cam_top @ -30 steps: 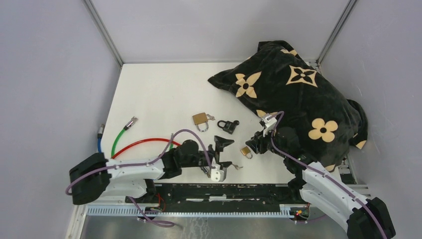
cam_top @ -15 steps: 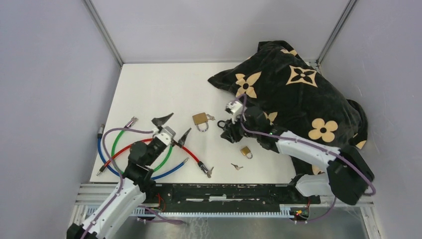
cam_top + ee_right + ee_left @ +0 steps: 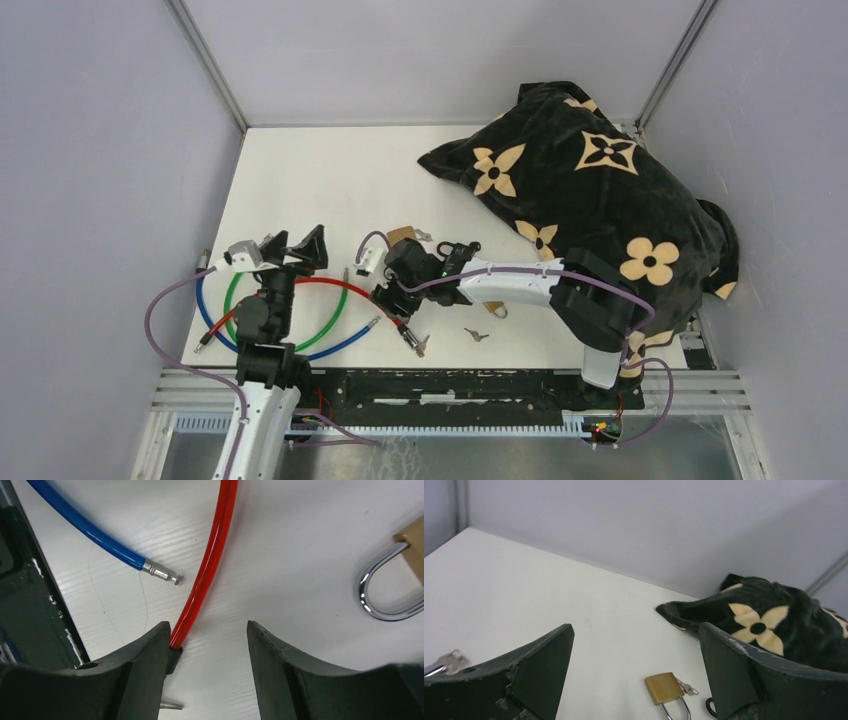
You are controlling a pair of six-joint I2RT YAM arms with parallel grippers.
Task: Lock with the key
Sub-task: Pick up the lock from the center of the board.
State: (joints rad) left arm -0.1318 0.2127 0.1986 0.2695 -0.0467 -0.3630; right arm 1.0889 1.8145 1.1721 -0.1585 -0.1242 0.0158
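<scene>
1. Leftmost on the white surface [image 3: 300,170] lie three looped cables: a green plastic-coated cable [image 3: 230,292], a blue plastic-coated cable [image 3: 85,528] ending in a silver metal tip, and a red plastic-coated cable [image 3: 223,530].
2. Above those loops hangs the left gripper [image 3: 295,248]. Its dark fingers are spread wide with nothing between them, and it points toward 12 o'clock.
3. At 4 o'clock from it, the right gripper [image 3: 388,297] sits low over the surface. Its jaws are parted and clamp nothing. In its wrist view the red cable runs down into the gap and passes beneath one finger [image 3: 150,650]. The blue cable's metal tip lies just beside the red cable, apart from it.
4. At 1 o'clock from the right gripper lies the square brass padlock with a silver shackle [image 3: 664,687], flat on the surface. In the top view the right arm partly hides it. A small silver key [image 3: 686,689] touches its body, but I cannot tell whether it sits in the keyhole.
5. At 4 o'clock from the right gripper a second small loose key [image 3: 476,334] lies alone, well apart from the brass padlock.
6. Farthest right, toward 2 o'clock, a black velvety cushion with tan flower motifs [image 3: 600,180] fills the corner.
</scene>
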